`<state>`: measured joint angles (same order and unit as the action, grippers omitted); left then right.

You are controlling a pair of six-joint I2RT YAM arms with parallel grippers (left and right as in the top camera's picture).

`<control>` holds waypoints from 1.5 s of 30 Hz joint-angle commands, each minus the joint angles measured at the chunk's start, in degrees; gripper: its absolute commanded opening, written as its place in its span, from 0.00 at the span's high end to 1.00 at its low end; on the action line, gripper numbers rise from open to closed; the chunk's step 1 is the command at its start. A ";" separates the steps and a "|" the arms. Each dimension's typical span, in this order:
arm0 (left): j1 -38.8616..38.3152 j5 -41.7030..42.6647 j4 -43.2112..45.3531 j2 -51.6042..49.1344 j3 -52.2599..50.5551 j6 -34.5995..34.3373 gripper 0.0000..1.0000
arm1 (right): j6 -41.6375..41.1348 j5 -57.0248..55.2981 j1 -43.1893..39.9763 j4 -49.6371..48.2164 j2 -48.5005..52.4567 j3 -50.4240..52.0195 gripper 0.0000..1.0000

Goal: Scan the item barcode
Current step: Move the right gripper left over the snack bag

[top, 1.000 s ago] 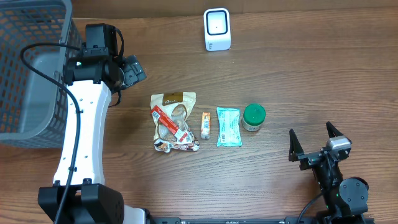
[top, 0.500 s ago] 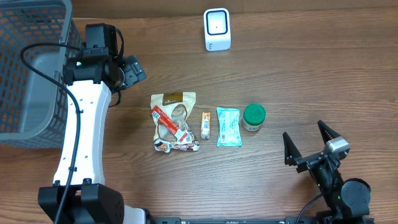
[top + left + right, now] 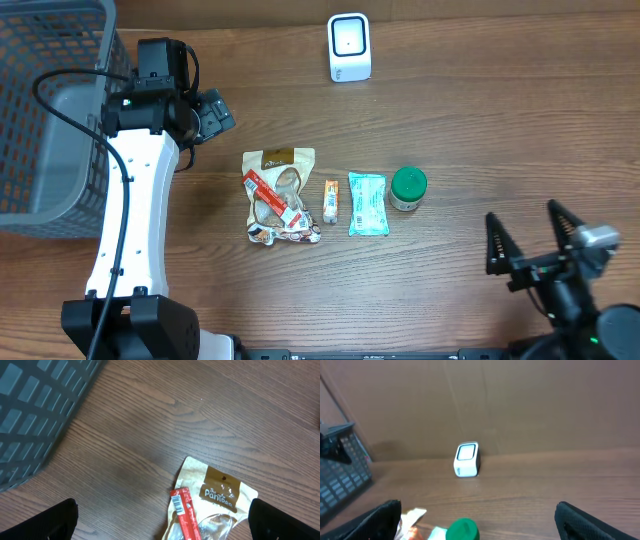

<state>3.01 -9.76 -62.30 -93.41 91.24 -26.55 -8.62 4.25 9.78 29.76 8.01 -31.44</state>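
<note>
Across the whole view runs the brown wooden table (image 3: 480, 130), bare along its right half and its far edge. At the left edge stands the grey plastic mesh basket (image 3: 40, 120), its near wall just beside the white left arm (image 3: 130, 210). The left gripper (image 3: 215, 113) hangs above the wood between basket and items, jaws spread wide and empty. The right gripper (image 3: 522, 225) sits near the front right corner, jaws also wide and empty, with open wood all around it.

The items lie in a row mid-table. The clear-and-tan snack bag (image 3: 279, 195) has a red stick packet (image 3: 275, 197) lying on it. Then come the small orange bar (image 3: 331, 200), the teal sachet (image 3: 367, 203) and the green-lidded tub (image 3: 408, 187), with narrow gaps between them. The white box scanner (image 3: 349, 46) stands apart at the far edge.
</note>
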 commanded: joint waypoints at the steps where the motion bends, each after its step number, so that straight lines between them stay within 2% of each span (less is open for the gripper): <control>1: -0.02 -1.16 -0.04 0.90 0.46 0.20 0.00 | -0.55 -1.84 -0.17 3.34 6.49 -8.46 0.00; 7: -0.02 -1.16 -0.04 0.90 0.44 0.20 0.00 | -0.57 -1.51 -0.15 18.16 23.50 -25.92 0.00; 11: -0.02 -1.16 -0.04 0.90 0.44 0.20 0.00 | -0.57 1.75 -0.15 31.47 35.45 -39.28 0.00; 14: -0.02 -1.16 -0.04 0.90 0.44 0.20 0.00 | -0.59 1.88 -0.15 40.83 42.36 -48.30 0.00; 16: -0.02 -1.16 -0.04 0.90 0.44 0.20 0.00 | -0.59 1.88 -0.15 43.71 45.92 -52.35 0.00; 19: -0.02 -1.16 -0.04 0.90 0.44 0.20 0.00 | -0.61 3.61 -0.15 43.85 48.59 -53.53 0.00; 22: -0.02 -1.16 -0.04 0.90 0.44 0.20 0.00 | -0.61 12.04 -0.15 42.75 51.30 -53.48 0.00; 23: -0.02 -1.16 -0.04 0.90 0.46 0.20 0.00 | -0.66 14.25 -0.15 42.51 52.17 -53.48 0.11; 26: -0.02 -1.16 -0.04 0.90 0.44 0.20 0.00 | -2.82 21.33 0.42 42.77 55.69 -53.24 0.34; 27: -0.02 -1.16 -0.04 0.90 0.46 0.20 0.00 | -3.45 22.08 1.16 42.95 56.87 -53.09 0.35; 33: -0.02 -1.16 -0.04 0.90 0.46 0.20 0.00 | -4.90 21.11 10.01 42.93 64.41 -52.52 0.39; 40: -0.02 -1.16 -0.04 0.90 0.46 0.20 0.00 | -12.85 10.69 23.47 38.34 74.82 -52.52 0.39; 45: -0.02 -1.16 -0.04 0.90 0.44 0.20 0.00 | -16.52 6.14 29.81 34.56 81.57 -52.52 0.39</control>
<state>3.01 -9.96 -62.33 -93.41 91.24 -26.55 -20.69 15.66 36.14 65.34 85.97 -83.59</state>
